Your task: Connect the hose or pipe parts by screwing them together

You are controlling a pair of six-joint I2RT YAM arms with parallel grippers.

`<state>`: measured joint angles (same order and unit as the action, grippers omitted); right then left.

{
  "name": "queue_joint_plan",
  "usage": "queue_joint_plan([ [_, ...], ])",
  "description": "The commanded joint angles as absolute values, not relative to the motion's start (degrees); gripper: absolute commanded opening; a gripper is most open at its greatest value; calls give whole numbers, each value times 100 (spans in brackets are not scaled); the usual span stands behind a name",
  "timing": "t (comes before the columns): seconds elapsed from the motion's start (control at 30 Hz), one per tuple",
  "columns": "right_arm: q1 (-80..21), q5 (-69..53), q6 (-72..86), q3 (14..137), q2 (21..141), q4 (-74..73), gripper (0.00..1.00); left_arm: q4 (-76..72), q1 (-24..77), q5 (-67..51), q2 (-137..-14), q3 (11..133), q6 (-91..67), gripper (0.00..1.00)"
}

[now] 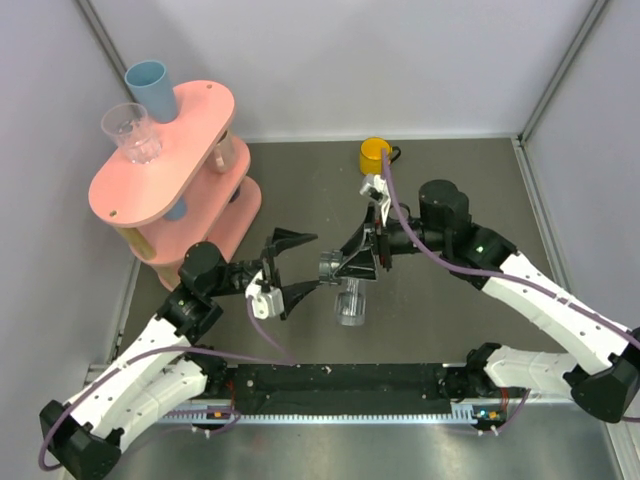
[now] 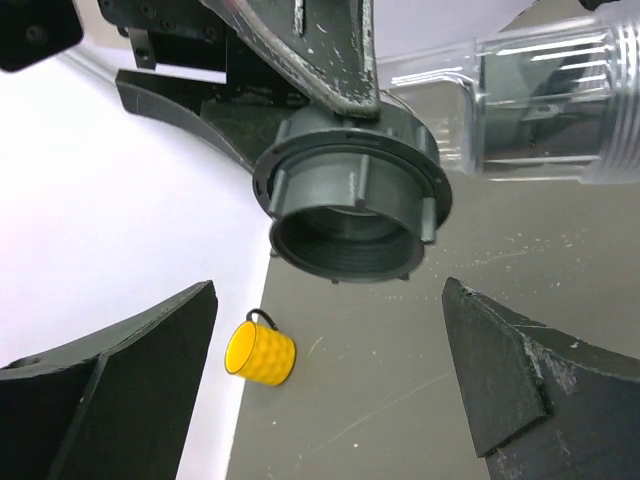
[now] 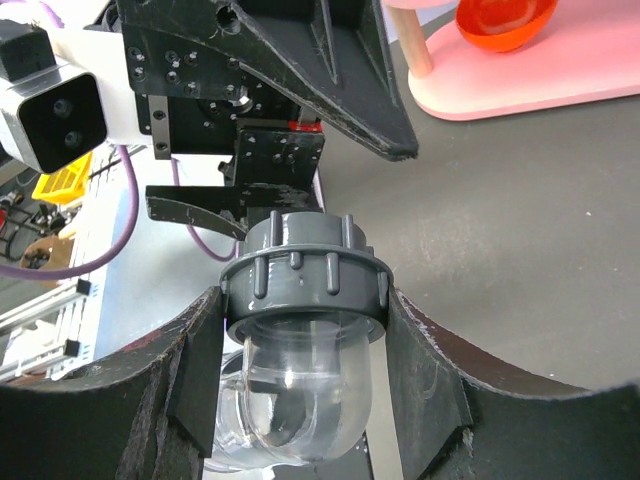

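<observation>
While the overhead view takes in the whole dark grey counter (image 1: 470,190), only the wrist views give detail of the task's parts. Seen from above, the right gripper (image 1: 352,265) is closed on the nut of the clear plastic elbow pipe (image 1: 352,305), held to the right of the pink oval tiered stand (image 1: 165,180). The left gripper (image 1: 317,261) sits between that stand and the pipe, its jaws spread wide open.

The left wrist view adds what the top view hides. The grey ribbed plastic ring nut (image 2: 350,200) sits on the pipe's end with its threaded mouth facing the camera. The small yellow dimpled mug (image 2: 260,352) stands on the counter beyond, well to the right of the stand.

The right wrist view shows its own fingers (image 3: 190,380) pressed against both sides of the nut.

A light blue cup (image 1: 150,88) and a clear plastic cup (image 1: 130,130) stand on the stand's top board. An orange bowl (image 3: 505,20), seen only from the right wrist, rests on one of its pink boards. What these containers hold cannot be told.
</observation>
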<state>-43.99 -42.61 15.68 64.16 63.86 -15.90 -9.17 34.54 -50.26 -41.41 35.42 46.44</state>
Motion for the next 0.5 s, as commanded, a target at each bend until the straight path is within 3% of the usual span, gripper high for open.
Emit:
queue_joint_plan([
  [0.0,-4184,-4281,1547,6373,6135,-1441,0,-932,3445,-4641,-3815,3331,4457,99],
  [0.27,-3736,-3086,740,5916,6310,-1441,0,-1616,3445,-4343,-3006,2551,2429,99],
  [0.37,-3621,-2654,457,5845,6933,-1276,2,-1635,3445,-2829,-2769,2443,280,99],
  [0.47,-3271,-3442,492,5634,7574,-610,6,-786,3445,-1490,-2944,2785,-927,99],
])
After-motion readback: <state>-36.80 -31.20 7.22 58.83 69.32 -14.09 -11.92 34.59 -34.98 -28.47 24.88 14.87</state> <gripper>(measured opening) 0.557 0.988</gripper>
